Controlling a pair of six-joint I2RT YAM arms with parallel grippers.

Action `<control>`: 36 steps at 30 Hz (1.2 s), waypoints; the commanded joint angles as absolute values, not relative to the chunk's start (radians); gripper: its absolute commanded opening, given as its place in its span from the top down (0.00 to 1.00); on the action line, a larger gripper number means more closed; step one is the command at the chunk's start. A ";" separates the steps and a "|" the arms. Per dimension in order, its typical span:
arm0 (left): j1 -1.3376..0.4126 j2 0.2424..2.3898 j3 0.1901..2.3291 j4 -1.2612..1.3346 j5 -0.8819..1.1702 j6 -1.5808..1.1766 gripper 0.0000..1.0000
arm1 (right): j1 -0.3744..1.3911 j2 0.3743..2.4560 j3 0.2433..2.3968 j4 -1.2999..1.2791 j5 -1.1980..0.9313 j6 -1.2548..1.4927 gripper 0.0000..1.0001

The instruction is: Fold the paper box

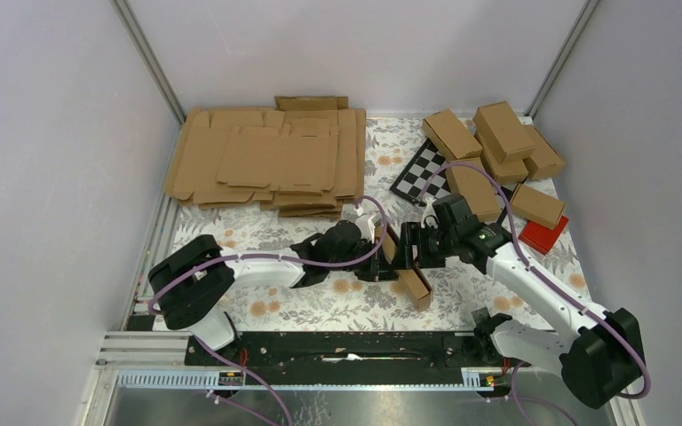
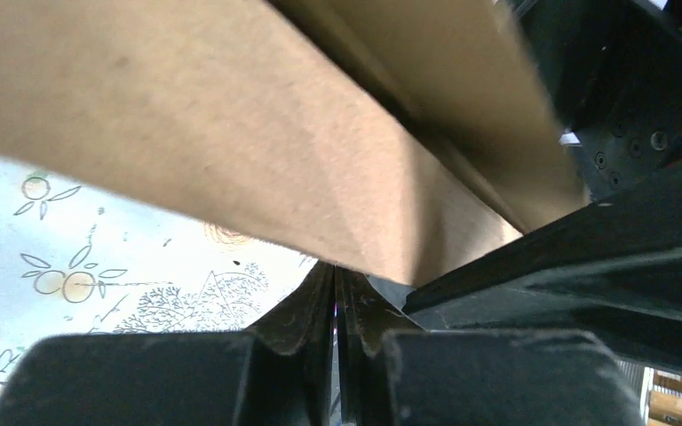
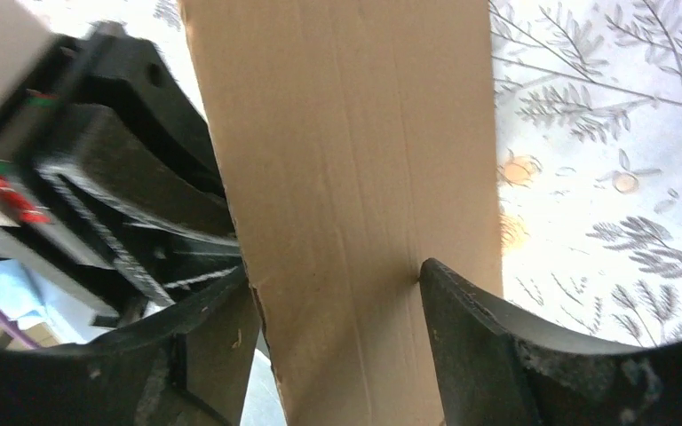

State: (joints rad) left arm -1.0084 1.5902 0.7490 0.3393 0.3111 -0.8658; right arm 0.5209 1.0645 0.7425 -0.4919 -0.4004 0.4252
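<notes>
- The plain brown cardboard paper box (image 1: 411,277), part-folded into a narrow carton, sat mid-table on the white flower-printed tablecloth (image 1: 271,311). It was just beyond the rail at the arm bases, caught between the two grippers.
- Left gripper (image 2: 335,288): clenched, its black fingers (image 2: 297,324) pressed almost flat together. The tips touched the lower edge of the box right above the wrist camera.
- Right gripper (image 3: 336,282) met the box from the other side. Its jaws stood apart with one long cardboard panel running between them, and a black finger (image 3: 515,355) sat against each side of that panel. Whether they were squeezing or only touching, I could not tell.
- From above, the box lay slanted, its near end toward the bases and its far end up between the two grippers, which almost met.
- At the far left, a thick pile of flat brown cardboard blanks (image 1: 266,160) lay spread on the cloth.
- Far right — a group of small brick-shaped brown cartons (image 1: 497,146), heaped loosely. A black-and-white checkered board (image 1: 419,173) lay beside them, and a flat red block (image 1: 546,235) peeked out by the nearest carton.
</notes>
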 commanded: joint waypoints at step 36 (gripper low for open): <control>-0.881 1.134 0.662 0.056 -0.293 -0.449 0.80 | 0.554 1.160 0.888 -0.606 -0.254 0.295 0.76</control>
